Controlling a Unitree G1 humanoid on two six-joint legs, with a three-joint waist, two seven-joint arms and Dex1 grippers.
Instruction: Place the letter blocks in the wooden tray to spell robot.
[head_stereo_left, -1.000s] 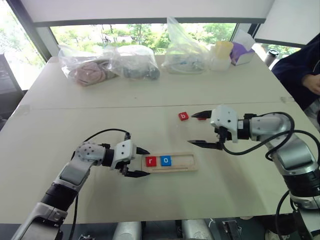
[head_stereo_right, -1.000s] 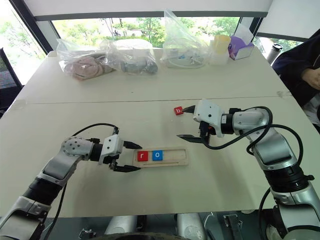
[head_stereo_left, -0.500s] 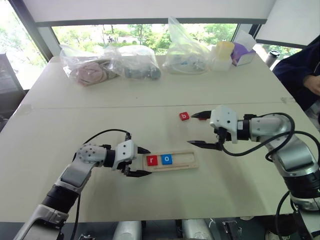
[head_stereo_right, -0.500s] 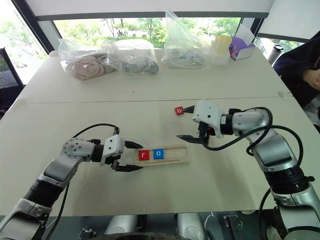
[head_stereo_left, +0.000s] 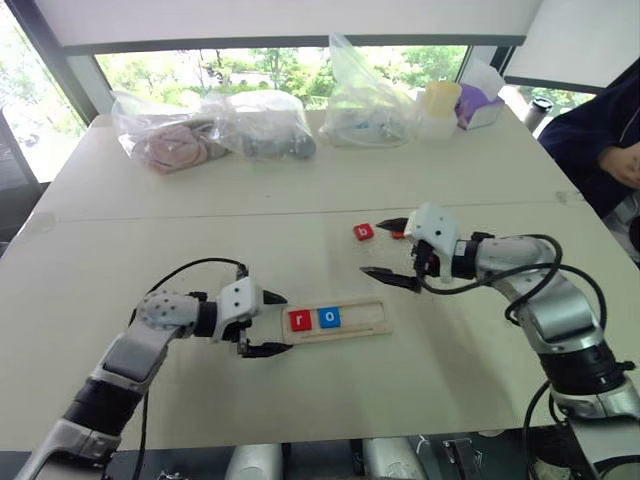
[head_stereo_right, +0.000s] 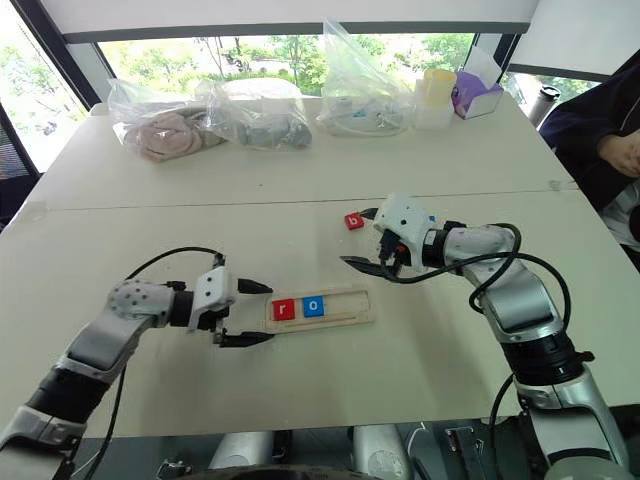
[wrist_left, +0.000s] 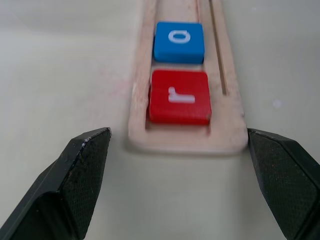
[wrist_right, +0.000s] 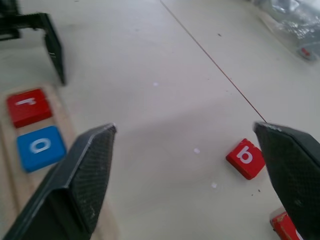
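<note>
— Firstly, left gripper (wrist_left: 175, 185): state and reason?
— Standing with fingers wide apart, gripping nothing, spanning the near end of the wooden tray (wrist_left: 187, 142) without touching it. Probably hanging there because the two slots nearest that end are already filled.

— Tray contents?
— Holding red "r" block (wrist_left: 179, 96) in the end slot, blue "o" block (wrist_left: 178, 41) just apart from it in the next. Remaining slots lying bare, presumably waiting for b, o, t. Sitting lengthwise across the table (head_stereo_left: 150, 230), between the two arms.

— Right gripper (wrist_right: 190, 175)?
— Also gaping, fingers (wrist_right: 85, 175) well apart and carrying nothing. Pointing down toward the table past the tray's empty end, with the red "b" block (wrist_right: 245, 158) lying flat near one fingertip. Likely lining up on it, "b" being the next letter needed.

— Other blocks?
— Showing one more red block (wrist_right: 284, 223), partly cut off, letter unreadable, close beside the "b". Second blue tile: cannot tell where.

— Surroundings?
— Noting clear plastic bags (head_stereo_left: 215, 125) grouped along the far edge, well apart from the work.
</note>
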